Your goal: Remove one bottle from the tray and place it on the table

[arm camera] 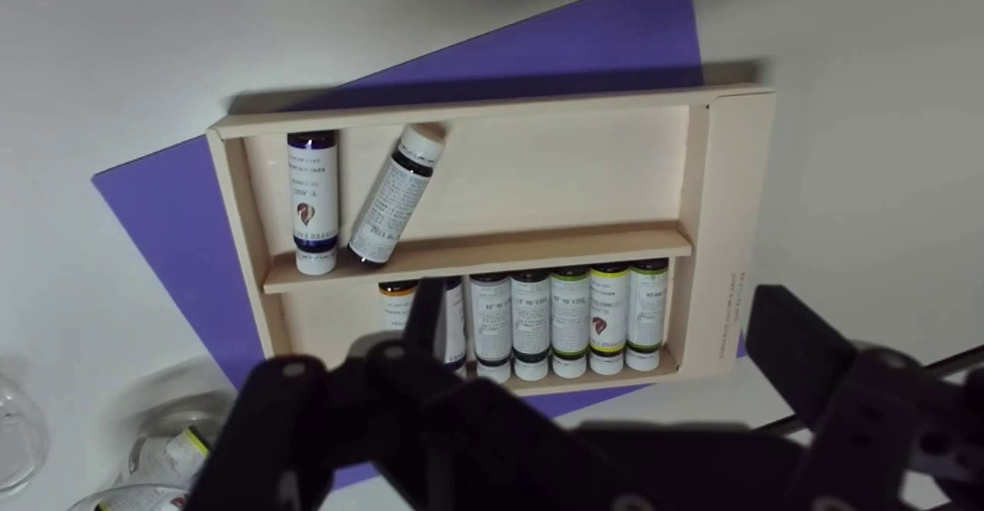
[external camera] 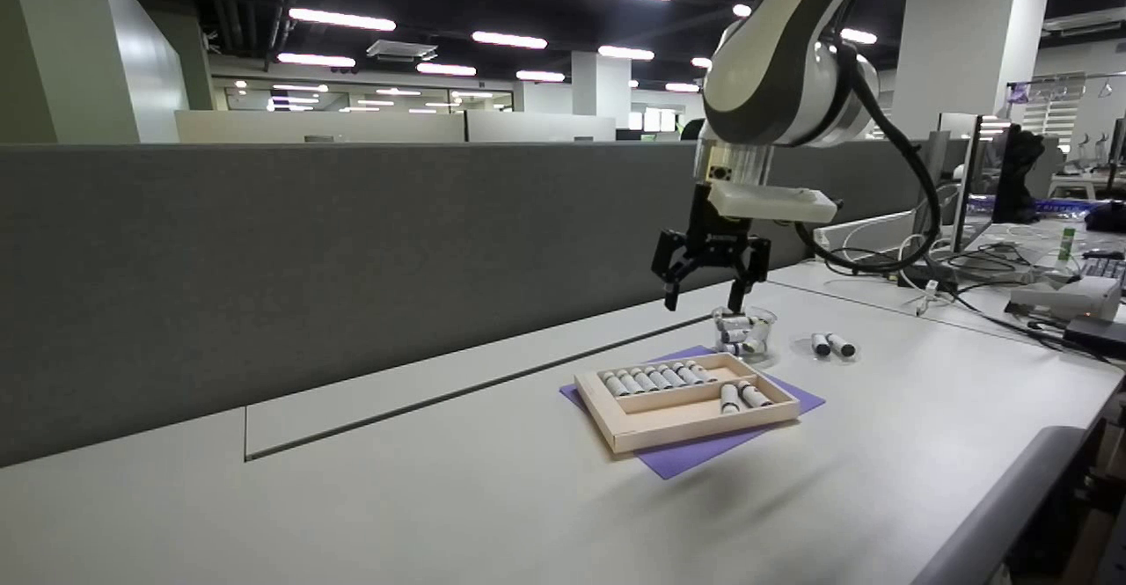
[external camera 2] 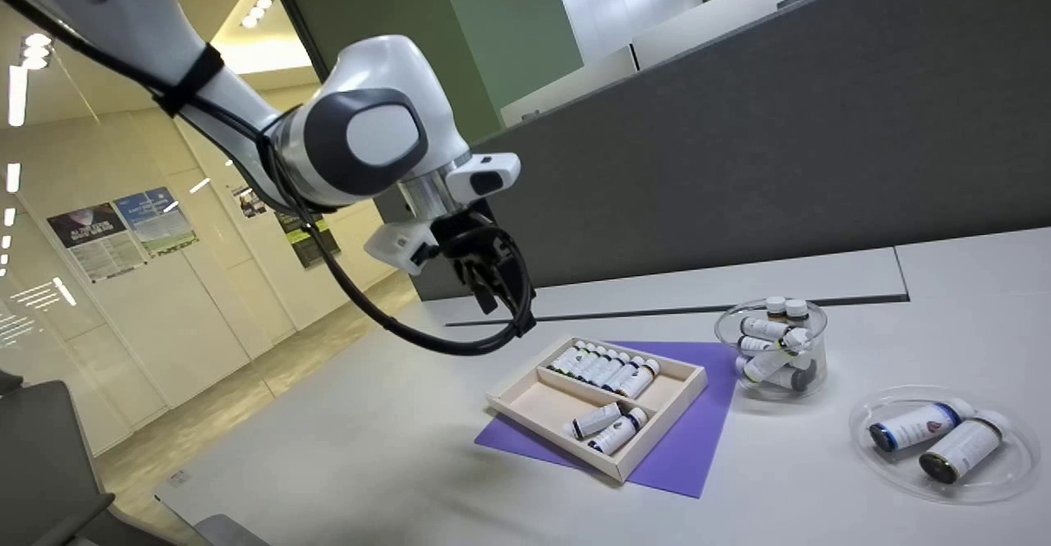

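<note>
The tan wooden tray (external camera: 704,430) lies on the light-grey table (external camera: 422,479), on top of a purple sheet; the tray also shows in an exterior view (external camera 2: 552,441). In the wrist view, the tray (arm camera: 726,227) holds a straight bottle (arm camera: 314,188) and a slanted bottle (arm camera: 396,196) in one compartment. A row of several white-capped bottles (arm camera: 570,315) lies in the other compartment, partly hidden by a finger. My black gripper (external camera: 704,296) is open and empty, raised above the table near the tray's far side. Its fingers (arm camera: 598,307) are spread wide in the wrist view.
A clear jar (external camera 2: 819,357) with several bottles stands beside the tray. A clear dish (external camera 2: 887,472) with two bottles lies beyond it. The purple sheet (external camera 2: 690,439) sticks out under the tray. A dark grey partition (external camera: 396,259) runs along the table's back. Cables (external camera: 976,259) lie farther along.
</note>
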`<state>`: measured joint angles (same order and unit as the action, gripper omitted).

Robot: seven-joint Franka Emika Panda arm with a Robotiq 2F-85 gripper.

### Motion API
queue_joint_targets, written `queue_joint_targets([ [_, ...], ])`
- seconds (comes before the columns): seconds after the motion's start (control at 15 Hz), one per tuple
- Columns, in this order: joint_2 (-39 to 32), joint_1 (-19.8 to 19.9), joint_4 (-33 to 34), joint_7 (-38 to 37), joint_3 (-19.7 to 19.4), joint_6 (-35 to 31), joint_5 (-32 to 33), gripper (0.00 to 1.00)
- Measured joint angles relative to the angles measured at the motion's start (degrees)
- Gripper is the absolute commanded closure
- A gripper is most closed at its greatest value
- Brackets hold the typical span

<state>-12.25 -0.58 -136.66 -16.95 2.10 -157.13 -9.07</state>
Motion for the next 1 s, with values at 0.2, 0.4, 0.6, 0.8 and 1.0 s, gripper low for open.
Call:
queue_joint_targets([
  [0.2,-5.21,-0.70,0.55,-1.13,-1.17,-3.13,0.13,0.00],
  [0.4,-10.40,-2.17,1.89,-2.02,-3.03,-5.55,0.13,0.00],
  [0.6,-15.34,-3.87,4.38,-2.47,-4.87,-6.19,0.19,0.00],
  [0.8,-19.58,-6.46,7.57,-2.96,-7.41,-6.49,0.35,0.00],
  [1.0,-22.48,-8.40,10.49,-3.32,-8.97,-6.50,0.35,0.00],
])
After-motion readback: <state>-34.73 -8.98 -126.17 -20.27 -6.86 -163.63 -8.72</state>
